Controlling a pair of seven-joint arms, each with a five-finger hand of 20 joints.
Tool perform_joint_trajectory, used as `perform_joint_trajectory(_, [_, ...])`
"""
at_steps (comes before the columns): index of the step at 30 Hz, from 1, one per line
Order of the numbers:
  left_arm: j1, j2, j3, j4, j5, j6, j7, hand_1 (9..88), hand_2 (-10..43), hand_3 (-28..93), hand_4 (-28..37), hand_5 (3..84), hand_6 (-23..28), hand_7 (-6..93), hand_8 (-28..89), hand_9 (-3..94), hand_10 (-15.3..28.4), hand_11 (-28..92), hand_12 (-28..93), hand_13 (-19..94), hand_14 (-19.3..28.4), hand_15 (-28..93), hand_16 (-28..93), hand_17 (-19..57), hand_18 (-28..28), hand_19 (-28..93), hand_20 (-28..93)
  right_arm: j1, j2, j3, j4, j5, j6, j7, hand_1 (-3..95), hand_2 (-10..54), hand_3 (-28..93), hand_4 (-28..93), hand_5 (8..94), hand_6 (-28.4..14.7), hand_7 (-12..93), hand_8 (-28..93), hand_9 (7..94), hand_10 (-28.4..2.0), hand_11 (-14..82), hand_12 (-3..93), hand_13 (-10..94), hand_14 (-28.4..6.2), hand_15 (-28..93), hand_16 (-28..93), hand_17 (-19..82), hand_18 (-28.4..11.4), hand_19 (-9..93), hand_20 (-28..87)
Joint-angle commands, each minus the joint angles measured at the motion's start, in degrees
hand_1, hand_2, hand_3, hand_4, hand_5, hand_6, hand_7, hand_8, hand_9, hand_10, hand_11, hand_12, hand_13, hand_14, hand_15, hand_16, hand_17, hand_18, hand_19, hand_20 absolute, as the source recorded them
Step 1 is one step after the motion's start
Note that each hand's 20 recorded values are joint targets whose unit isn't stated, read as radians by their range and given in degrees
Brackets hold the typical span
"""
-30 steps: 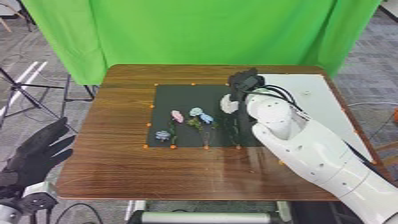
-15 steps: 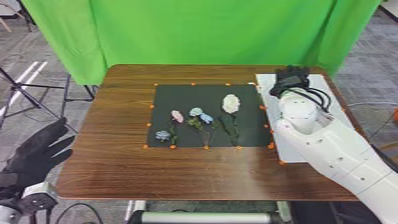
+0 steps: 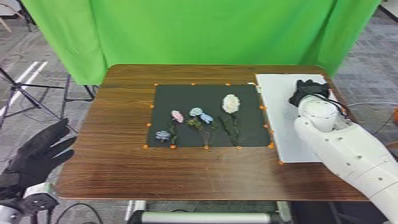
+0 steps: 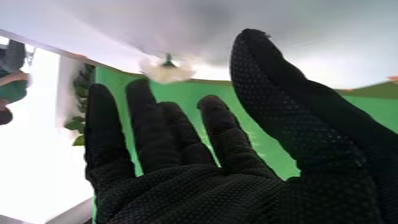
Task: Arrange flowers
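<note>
The right hand (image 3: 309,92) is hovering open over the white board (image 3: 289,132), a white flower (image 4: 166,71) showing beyond its fingers. The left hand (image 3: 32,157) is hanging open beside the table (image 3: 115,170), where stemmed flowers (image 3: 231,103) are lying on a black mat (image 3: 182,94).

The desk (image 3: 107,165) is brown wood with dark grain running across it, its corners rounded. A dark grey mat (image 3: 182,91) lies flat near the middle, wider than it is deep, with a broad stretch of wood on the robot's left side of it and another on the robot's side. Small orange dots (image 3: 173,146) are spaced along the mat's edges. Just beside it, on the robot's right, lies a white board (image 3: 289,135), longer than the mat and reaching past it at the far and near ends.
</note>
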Motion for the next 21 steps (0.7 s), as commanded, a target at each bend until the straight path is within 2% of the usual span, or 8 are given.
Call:
perform_joint_trajectory(1, [-0.03,0.34,0.0,0.44,0.16,-1.15,-0.73,25.0,1.3,70,-26.5,22.0,0.6,18.3,-10,17.6,9.1,11,19,13,12.1,19,6,-12.8,17.8,35,9,-0.48,1.8,-0.37,1.54,-0.55,5.32,-0.6,39.6,-7.7,93,-28,24.2,-5.4,24,-13,30.5,-14.2,10.5,18.1,46,-7.4,16,14,12,-16.5,57,19])
perform_joint_trajectory(6, [-0.18,0.64,0.06,0.57,0.05,-1.1,-0.83,25.0,1.3,70,-26.5,22.0,0.6,18.4,-10,17.7,9.1,11,19,13,12.1,19,6,-12.8,17.8,35,9,-1.64,2.3,-1.26,2.55,0.26,14.25,-1.99,40.8,-8.5,91,-28,33.1,-3.4,28,-16,42.0,-12.0,17.3,16.4,59,-3.7,27,16,20,-14.4,69,25])
perform_joint_trajectory(8, [-0.12,0.64,0.02,0.63,0.08,-1.17,-0.72,25.0,1.3,70,-26.5,22.0,0.6,18.4,-10,17.7,9.1,11,19,13,12.1,19,6,-12.8,17.8,35,9,-1.99,2.57,-1.68,2.8,-0.2,16.78,-3.11,45.0,-9.2,85,-28,42.9,-0.9,32,-18,52.8,-9.5,22.7,17.0,67,-0.5,25,26,24,-14.3,72,30])
perform_joint_trajectory(9, [-0.17,0.71,0.02,0.69,0.07,-1.22,-0.85,25.0,1.3,70,-26.6,22.0,0.6,18.4,-10,17.9,9.2,12,19,13,12.1,19,6,-12.8,17.8,36,9,-2.31,2.72,-1.76,2.73,-0.38,17.26,-3.58,47.2,-9.4,82,-28,48.6,0.4,34,-19,58.8,-8.3,24.6,19.5,72,1.0,25,31,26,-14.3,74,32])
perform_joint_trajectory(12, [-0.44,0.86,0.06,1.02,0.05,-1.31,-0.82,25.0,1.3,70,-26.6,22.0,0.6,18.5,-10,18.0,9.2,12,18,13,12.1,19,6,-12.8,17.8,36,9,-2.63,2.95,-2.64,3.18,-1.28,20.03,-4.45,51.8,-9.5,78,-28,59.8,1.6,46,-7,77.2,-5.9,14.5,39.2,81,2.5,25,39,33,-13.8,76,39])
perform_joint_trajectory(14, [-0.44,0.91,0.12,1.07,0.01,-1.37,-0.87,25.0,1.3,70,-26.6,22.1,0.6,18.5,-10,18.0,9.2,12,18,13,12.1,19,6,-12.8,17.8,36,9,-3.01,3.02,-2.68,3.25,-2.02,21.15,-4.93,53.6,-9.5,77,-28,66.5,2.0,48,-3,83.0,-5.3,15.1,43.4,86,2.0,29,40,35,-14.5,78,42])
perform_joint_trajectory(19, [-0.49,1.14,0.03,1.03,-0.02,-1.41,-0.93,24.9,1.3,70,-26.6,22.2,0.7,18.4,-10,18.0,9.2,12,18,13,12.1,19,6,-12.8,17.8,36,9,-5.04,3.86,-1.68,1.58,-1.59,23.99,-6.25,54.4,-9.5,79,-28,73.5,1.7,46,-3,88.1,-4.4,15.7,46.9,90,2.3,33,40,39,-15.5,80,44])
perform_joint_trajectory(21, [-0.41,1.14,-0.03,0.96,0.01,-1.52,-0.82,25.0,1.4,70,-26.6,22.2,0.7,18.4,-10,18.0,9.2,12,18,13,12.1,19,6,-12.7,17.8,36,9,-5.41,4.08,-1.95,1.28,-2.91,28.09,-6.08,54.2,-9.5,80,-28,74.7,1.2,45,-4,88.8,-4.5,15.6,47.6,91,2.4,32,41,40,-15.8,80,44])
